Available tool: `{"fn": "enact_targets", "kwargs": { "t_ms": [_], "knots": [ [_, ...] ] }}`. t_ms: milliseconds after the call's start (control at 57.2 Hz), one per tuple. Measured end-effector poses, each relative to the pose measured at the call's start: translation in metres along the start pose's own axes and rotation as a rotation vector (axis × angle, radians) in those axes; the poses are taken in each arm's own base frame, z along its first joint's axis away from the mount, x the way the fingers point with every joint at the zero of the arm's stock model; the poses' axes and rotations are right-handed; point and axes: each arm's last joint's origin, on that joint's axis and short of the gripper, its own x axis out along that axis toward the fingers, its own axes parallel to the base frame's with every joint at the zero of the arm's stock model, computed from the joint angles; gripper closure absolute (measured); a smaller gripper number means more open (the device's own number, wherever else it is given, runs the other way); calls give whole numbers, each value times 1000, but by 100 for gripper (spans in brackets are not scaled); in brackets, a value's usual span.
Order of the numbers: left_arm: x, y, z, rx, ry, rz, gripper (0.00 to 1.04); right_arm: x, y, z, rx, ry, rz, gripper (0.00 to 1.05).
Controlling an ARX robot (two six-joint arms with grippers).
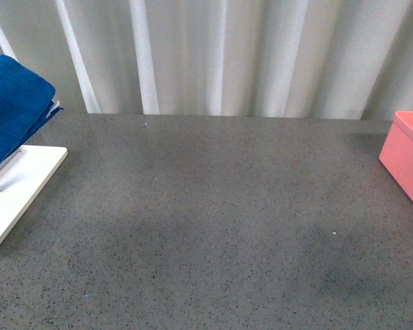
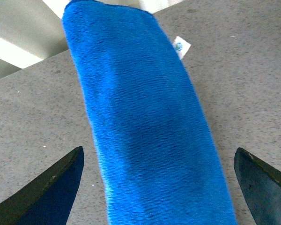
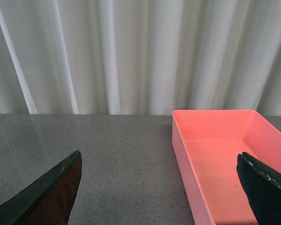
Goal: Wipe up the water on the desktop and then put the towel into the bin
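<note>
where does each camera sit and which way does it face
Front view: on the robot's body between its arms, facing over the desktop to the curtain; towel at the white stand left, bin right; no arm shows.
Left wrist view: on the left arm, aimed at the towel between the fingers of the open left gripper.
Right wrist view: on the right arm, facing the bin and curtain; fingertips of the open right gripper show.
Shared: towel, front and left wrist; bin, front and right wrist.

The front camera looks down across the bench [image 1: 213, 227] toward the curtain [image 1: 261, 55]. The left wrist camera hangs very close over the towel [image 2: 145, 126]. The right wrist one looks low at the same curtain and bin [image 3: 215, 150].
</note>
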Motion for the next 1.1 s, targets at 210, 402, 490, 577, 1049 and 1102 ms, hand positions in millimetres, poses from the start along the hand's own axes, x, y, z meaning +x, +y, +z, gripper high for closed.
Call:
{"fn": "enact_targets", "kwargs": {
  "t_ms": [210, 402, 490, 577, 1049, 1102],
  "knots": [
    [15, 8, -5, -76, 63, -23, 7, 0, 0, 0, 0, 0, 0, 7],
    [23, 5, -13, -136, 108, -59, 7, 0, 0, 0, 0, 0, 0, 7],
    [24, 6, -13, -144, 109, -54, 7, 0, 0, 0, 0, 0, 0, 7],
    [25, 6, -13, -144, 104, -41, 7, 0, 0, 0, 0, 0, 0, 7],
    [35, -2, -23, -118, 113, -37, 9, 0, 0, 0, 0, 0, 0, 7],
    [35, -2, -22, -116, 110, -38, 18, 0, 0, 0, 0, 0, 0, 7]
  ]
}}
